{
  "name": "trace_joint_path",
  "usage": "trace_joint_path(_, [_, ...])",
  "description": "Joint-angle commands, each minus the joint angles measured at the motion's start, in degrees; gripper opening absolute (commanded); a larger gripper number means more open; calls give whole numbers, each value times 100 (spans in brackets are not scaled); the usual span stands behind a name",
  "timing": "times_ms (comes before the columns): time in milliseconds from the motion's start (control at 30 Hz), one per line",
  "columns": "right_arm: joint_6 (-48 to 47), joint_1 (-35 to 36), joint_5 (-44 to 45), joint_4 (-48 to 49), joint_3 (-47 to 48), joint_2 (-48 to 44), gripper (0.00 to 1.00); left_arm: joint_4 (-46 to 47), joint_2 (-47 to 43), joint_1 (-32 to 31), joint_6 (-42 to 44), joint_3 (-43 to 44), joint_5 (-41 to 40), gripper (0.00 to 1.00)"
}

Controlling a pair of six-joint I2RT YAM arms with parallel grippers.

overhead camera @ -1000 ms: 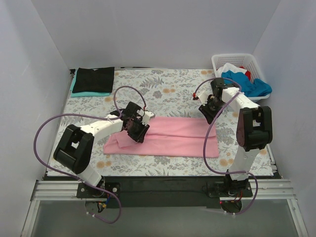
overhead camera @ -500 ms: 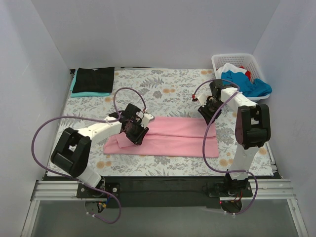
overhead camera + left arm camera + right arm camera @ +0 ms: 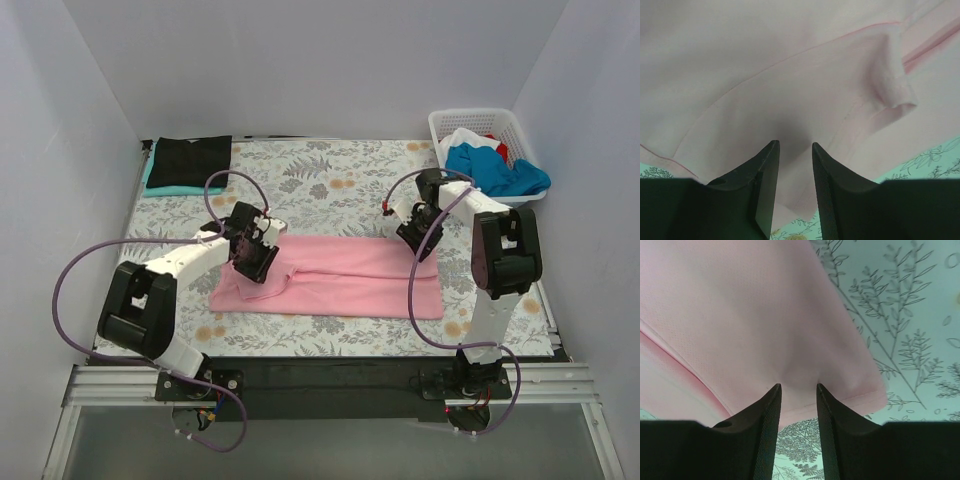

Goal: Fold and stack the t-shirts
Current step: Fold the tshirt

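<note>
The table (image 3: 360, 185) wears a floral cloth; a pink shirt (image 3: 340, 280) lies mid-table, folded shirts (image 3: 188, 165) far-left corner, a basket (image 3: 470, 122) far-right.

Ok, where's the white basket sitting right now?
In the top view the white basket sits at the table's far right corner, behind the right pincer, holding blue, white and red cloth.

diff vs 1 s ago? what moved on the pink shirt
The left gripper slid left along the pink t-shirt, toward its left end. The right gripper shifted slightly left and nearer, at the shirt's far right corner. Both have cloth beneath the parted fingers in the wrist views. The shirt's near-left part looks a little rumpled; otherwise it lies as before. Folded black stack and basket unchanged.
</note>
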Motion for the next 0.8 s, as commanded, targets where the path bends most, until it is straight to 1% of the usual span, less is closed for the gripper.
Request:
trace_joint_path(0, [-200,-4,205,-79,-308,1,40,-82,235,105,60,-75,-220,31])
trace_joint_path(200, [-244,57,170,-70,-976,-376,40,138,999,220,384,118,-369,30])
trace_joint_path(267, [-253,110,117,-70,-1326,-517,40,322,1482,255,534,311,-422,30])
trace_joint_path(300, [-236,136,65,-70,-1476,-701,40,384,1693,281,613,712,-509,29])
trace_joint_path(367, [-235,303,-6,-87,-1932,-921,40,480,2448,378,851,1354,-536,28])
trace_joint_path(400, [-253,382,-50,-105,-2109,-1183,40,472,2738,413,912,1741,-528,28])
trace_joint_path(433, [-279,591,-102,-114,-2258,-1317,40,420,3028,457,1008,2719,-449,28])
trace_joint_path(467, [-297,715,-103,-175,-2434,-1457,41,298,3649,466,1036,3208,-405,28])
trace_joint_path(500, [-314,865,-129,-245,-2636,-1711,41,244,3899,475,1018,3700,-405,28])
trace_joint_path(533, [-323,1179,-355,-393,-2673,-1844,41,122,4197,475,992,4322,-204,28])
trace_joint_path(567, [-332,1322,-566,-543,-2647,-1976,41,-193,4417,484,948,5399,-28,29])
trace_joint_path(600, [-323,1427,-995,-823,-2455,-2221,43,-213,4733,484,870,5923,43,29])
trace_joint_path(633, [-236,1550,-1182,-904,-2323,-2302,45,-213,4814,484,738,6302,131,30])
trace_joint_path(667, [-183,1552,-1332,-957,-2174,-2355,46,-265,4876,492,563,6933,236,31])
trace_joint_path(733, [-43,1552,-1395,-1028,-1639,-2311,46,-179,4772,492,369,7132,316,32])
trace_joint_path(767, [28,1543,-1369,-1028,-1479,-2250,46,5,4623,510,290,6950,386,32])
